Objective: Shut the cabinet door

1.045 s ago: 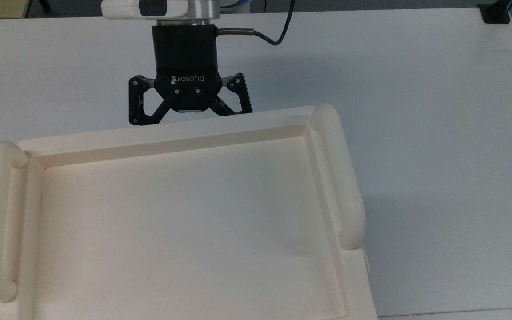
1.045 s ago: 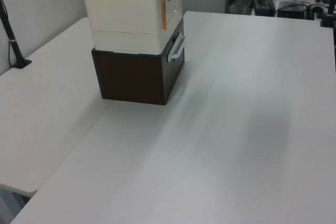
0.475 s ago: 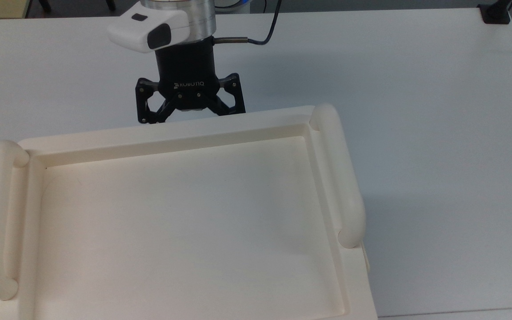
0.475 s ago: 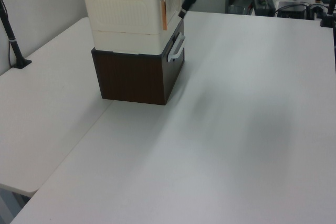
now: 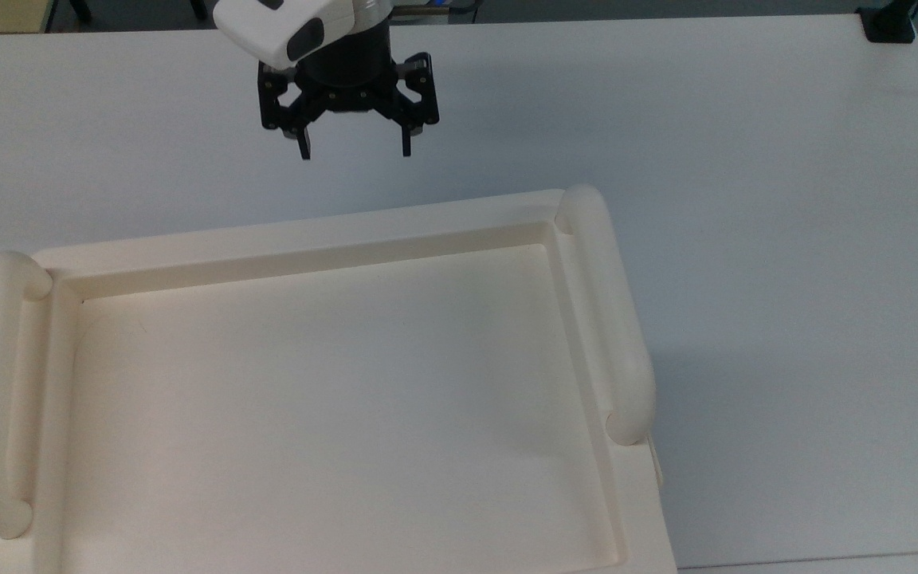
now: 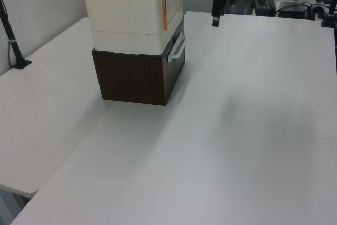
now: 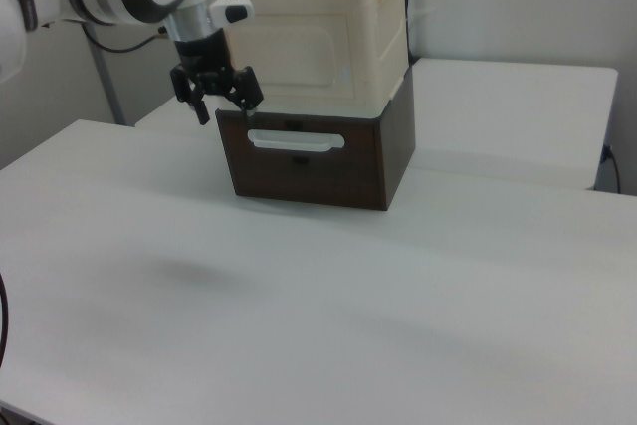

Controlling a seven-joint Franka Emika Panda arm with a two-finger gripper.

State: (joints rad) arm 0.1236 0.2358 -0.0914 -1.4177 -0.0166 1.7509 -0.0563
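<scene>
A broad white table (image 7: 328, 325) fills the workspace, with the cream cabinet (image 7: 318, 32) stacked on a dark brown drawer box (image 7: 318, 156) with a white handle (image 7: 296, 141). Within the last second the gripper (image 5: 351, 143) has drawn back from the cabinet's front edge and now hangs well apart from it, above bare table. The cabinet door (image 7: 294, 57) appears to lie flush in the cabinet's front face, so the closing looks done and the arm seems to be retreating. The gripper points downward, its fingers spread wide and holding nothing, and in the right view it sits just in front of the cabinet's front corner.
</scene>
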